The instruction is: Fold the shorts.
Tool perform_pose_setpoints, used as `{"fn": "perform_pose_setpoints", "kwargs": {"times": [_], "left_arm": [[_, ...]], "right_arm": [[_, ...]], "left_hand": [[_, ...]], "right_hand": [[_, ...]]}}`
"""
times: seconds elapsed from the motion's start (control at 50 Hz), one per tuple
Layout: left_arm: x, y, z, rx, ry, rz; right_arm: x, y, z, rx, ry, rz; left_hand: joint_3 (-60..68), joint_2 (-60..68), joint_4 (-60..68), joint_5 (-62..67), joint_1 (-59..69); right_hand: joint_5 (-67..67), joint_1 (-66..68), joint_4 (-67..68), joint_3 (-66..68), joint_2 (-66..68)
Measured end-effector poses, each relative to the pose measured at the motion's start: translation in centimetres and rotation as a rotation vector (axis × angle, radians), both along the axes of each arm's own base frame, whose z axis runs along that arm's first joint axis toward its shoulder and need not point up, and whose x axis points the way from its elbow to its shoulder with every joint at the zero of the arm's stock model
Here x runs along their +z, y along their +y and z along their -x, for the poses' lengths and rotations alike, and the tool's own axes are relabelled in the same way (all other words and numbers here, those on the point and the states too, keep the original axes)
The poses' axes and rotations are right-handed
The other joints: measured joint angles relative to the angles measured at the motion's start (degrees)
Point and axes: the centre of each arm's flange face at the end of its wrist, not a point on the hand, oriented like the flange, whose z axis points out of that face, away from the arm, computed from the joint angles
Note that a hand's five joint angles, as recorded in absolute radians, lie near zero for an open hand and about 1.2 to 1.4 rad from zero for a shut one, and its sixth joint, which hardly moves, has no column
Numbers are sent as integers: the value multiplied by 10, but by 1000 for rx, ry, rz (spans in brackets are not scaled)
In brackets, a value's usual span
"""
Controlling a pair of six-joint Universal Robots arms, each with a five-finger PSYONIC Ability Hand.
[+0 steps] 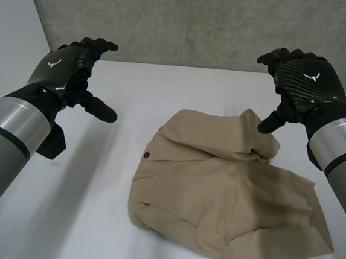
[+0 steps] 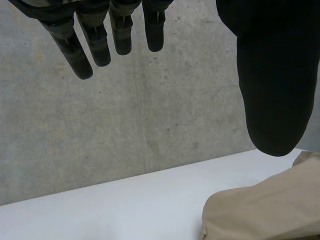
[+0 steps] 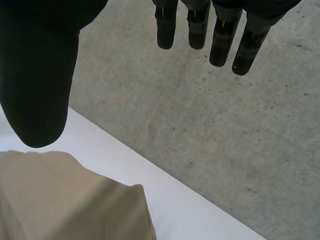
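Tan shorts (image 1: 228,195) lie rumpled on the white table (image 1: 92,219), right of its middle, with a brown button near the waistband. My left hand (image 1: 69,66) hovers above the table to the left of the shorts, fingers straight, thumb spread, holding nothing. My right hand (image 1: 301,80) hangs above the shorts' far right corner, also open and empty. In the left wrist view the fingers (image 2: 95,42) and thumb (image 2: 270,85) are spread above an edge of the shorts (image 2: 265,210). The right wrist view shows its fingers (image 3: 220,35) straight against the grey wall.
A grey concrete wall (image 1: 188,22) stands behind the table's far edge. The table's left side is bare white surface. The shorts' near right corner lies well in from the table's right edge.
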Motion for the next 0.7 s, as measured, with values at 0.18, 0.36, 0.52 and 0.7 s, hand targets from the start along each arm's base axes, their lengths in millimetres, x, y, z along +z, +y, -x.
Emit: {"fn": "perform_pose_setpoints", "kwargs": {"times": [0.18,0.36,0.52,0.7], "left_arm": [[-4,1,1,-5,-5,-10],[-13,13,10,-53,-51,-56],[-43,48,25,-164,-229,-161],[-104,81,40,-273,-409,-296]], "right_arm": [[-2,0,0,1,25,8],[0,-3,1,-11,62,33],[2,-5,3,-18,68,43],[-5,-8,1,-13,76,25]], "left_hand": [[0,0,0,0,0],[0,1,1,2,0],[1,1,1,2,0],[29,36,35,35,31]], "right_hand": [[0,0,0,0,0],[0,0,0,0,0],[0,0,0,0,0],[0,0,0,0,0]]}}
